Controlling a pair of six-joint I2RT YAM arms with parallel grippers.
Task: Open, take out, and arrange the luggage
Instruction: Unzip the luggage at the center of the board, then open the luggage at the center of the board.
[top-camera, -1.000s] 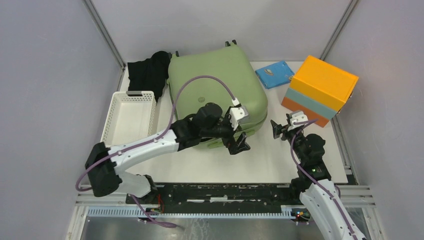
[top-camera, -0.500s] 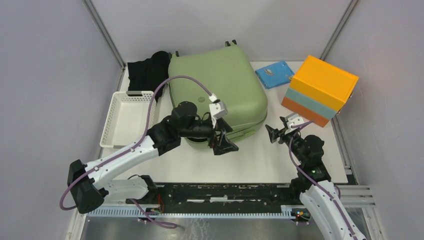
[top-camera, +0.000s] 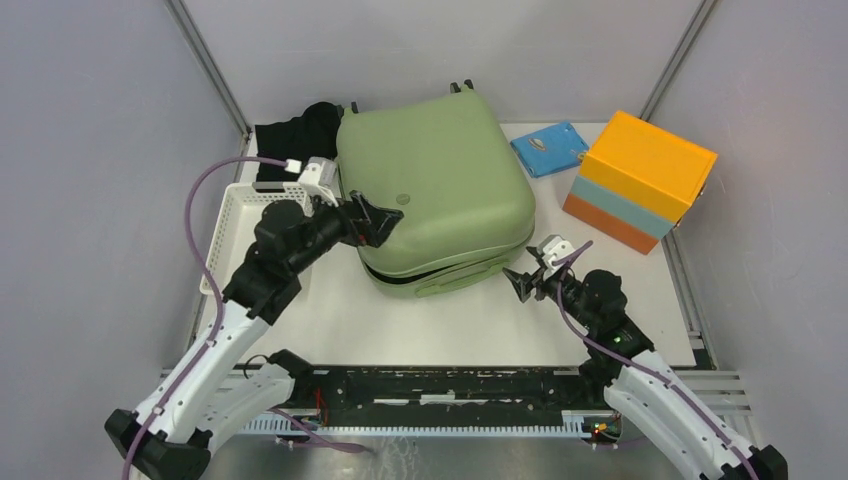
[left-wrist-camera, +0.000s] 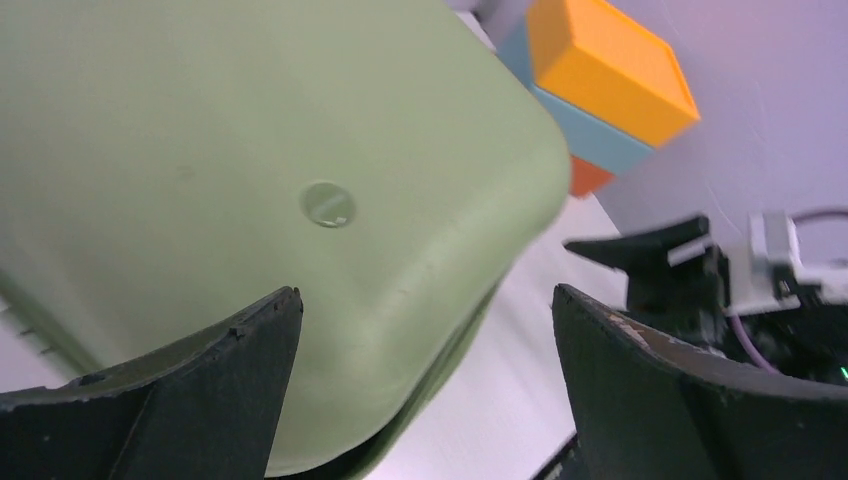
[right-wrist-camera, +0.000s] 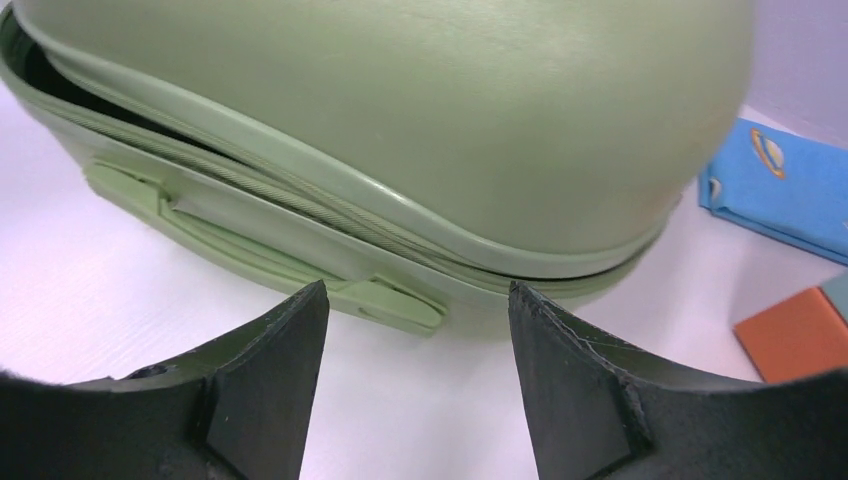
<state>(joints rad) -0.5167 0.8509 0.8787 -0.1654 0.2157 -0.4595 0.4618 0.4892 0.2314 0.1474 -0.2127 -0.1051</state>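
As the luggage (top-camera: 440, 170) sat ajar, my left gripper (top-camera: 378, 217) and right gripper (top-camera: 521, 283) hung open, flanking it left and right for lifting.

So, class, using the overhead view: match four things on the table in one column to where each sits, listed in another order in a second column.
Things
1. luggage
2. basket
3. box
4. cloth

Places
A. far right
B. back left corner
C. middle, toward the back
D. along the left edge, nearer than the cloth

Pairs: 1-C, 2-D, 3-A, 4-B
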